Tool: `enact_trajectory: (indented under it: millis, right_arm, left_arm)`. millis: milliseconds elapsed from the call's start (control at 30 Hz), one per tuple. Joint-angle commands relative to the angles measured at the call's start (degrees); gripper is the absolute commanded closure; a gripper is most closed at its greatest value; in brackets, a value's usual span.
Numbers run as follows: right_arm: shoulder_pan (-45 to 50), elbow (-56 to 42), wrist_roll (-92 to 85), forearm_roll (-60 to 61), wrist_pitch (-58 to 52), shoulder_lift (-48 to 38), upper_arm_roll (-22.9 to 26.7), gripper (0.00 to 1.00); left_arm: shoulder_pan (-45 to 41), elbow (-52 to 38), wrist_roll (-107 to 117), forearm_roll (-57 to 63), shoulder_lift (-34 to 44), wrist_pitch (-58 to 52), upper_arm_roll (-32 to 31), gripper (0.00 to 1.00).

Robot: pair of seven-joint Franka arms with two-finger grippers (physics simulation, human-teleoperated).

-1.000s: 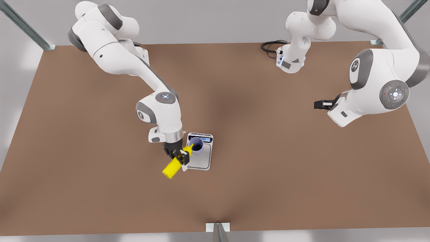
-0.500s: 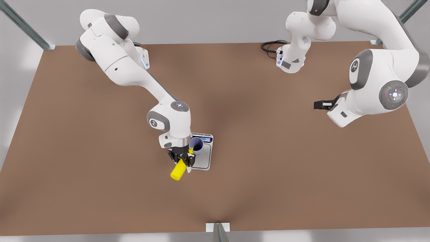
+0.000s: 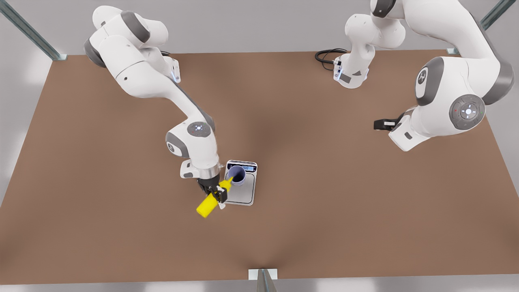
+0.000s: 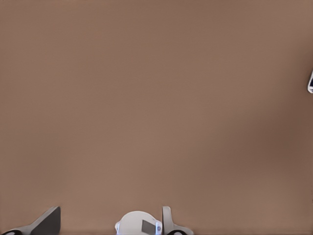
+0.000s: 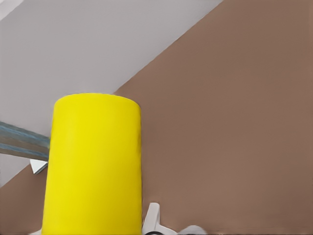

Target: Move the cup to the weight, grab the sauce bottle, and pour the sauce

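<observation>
Front view shows the right gripper (image 3: 213,193) clamped on the tilted bright yellow squeeze bottle (image 3: 207,205), nozzle at the rim of the lavender-blue tumbler (image 3: 236,175) on the flat silver scale (image 3: 243,194); sauce could miss or the tumbler tip, while the waiting left gripper (image 3: 381,124) sits well apart, its state unclear.

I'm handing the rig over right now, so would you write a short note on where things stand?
Right gripper: shut on the sauce bottle, tipped with its nozzle at the rim of the cup.
Left gripper: waits above bare table at the front view's right.
The cup stands on the weight, near its display end.
Done: cup placed, bottle picked up and tilted.
Left: pouring; no sauce stream is visible, and I cannot see inside the cup.
</observation>
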State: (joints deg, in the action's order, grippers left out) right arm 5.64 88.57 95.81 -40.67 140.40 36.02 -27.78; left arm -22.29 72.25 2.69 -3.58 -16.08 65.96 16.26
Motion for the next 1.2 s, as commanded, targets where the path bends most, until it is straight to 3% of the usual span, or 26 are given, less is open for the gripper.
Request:
enact_trajectory:
  millis: [0,167,400,600,700,733,800,867,967,1167]
  right_arm:
    - [0.1,0.1,0.9,1.3,2.7,-0.1,0.2,0.79]
    - [-0.5,2.5,16.8,10.4,2.2,-1.0,0.1,0.79]
    - [-4.5,7.0,15.4,35.7,2.3,-4.8,0.3,0.79]
    - [-7.0,9.0,-15.1,72.6,-1.7,-6.9,6.2,0.79]
    - [-8.5,12.2,-25.2,85.4,-4.6,-9.2,6.6,0.79]
    - [-8.5,12.0,-30.1,91.9,-12.2,-9.3,9.5,0.79]
    - [-9.2,12.3,-32.1,99.2,-16.1,-9.3,10.6,0.79]
    - [-9.7,12.3,-33.7,103.0,-20.0,-8.7,11.5,0.79]
    - [-9.9,11.1,-40.1,109.0,-31.8,-5.0,17.1,0.79]
    - [-13.8,12.2,-48.8,111.9,-40.2,-0.7,17.5,0.79]
  left_arm:
    - [-0.1,0.0,0.1,0.2,0.0,-0.1,0.0,0.0]
    - [-0.1,0.0,0.0,0.7,-0.2,-0.1,-1.1,0.0]
    - [-0.1,0.0,0.1,0.6,-0.4,0.0,-1.2,0.0]
    - [-0.1,-0.7,0.1,1.4,-0.5,0.0,-1.1,0.0]
    - [-0.1,-0.6,0.0,1.7,-0.6,0.3,-1.1,0.0]
    - [-0.1,-0.6,-0.1,1.7,-0.8,0.4,-1.1,0.0]
    - [-0.1,-0.6,-0.1,1.7,-1.1,0.5,-1.1,0.0]
    - [-0.1,-0.6,0.0,1.7,-1.1,0.6,-1.1,0.0]
    - [-0.1,-0.6,0.0,1.7,-1.2,0.6,-1.1,0.0]
    - [0.4,-1.0,-0.7,1.8,-0.9,0.6,-0.3,0.0]
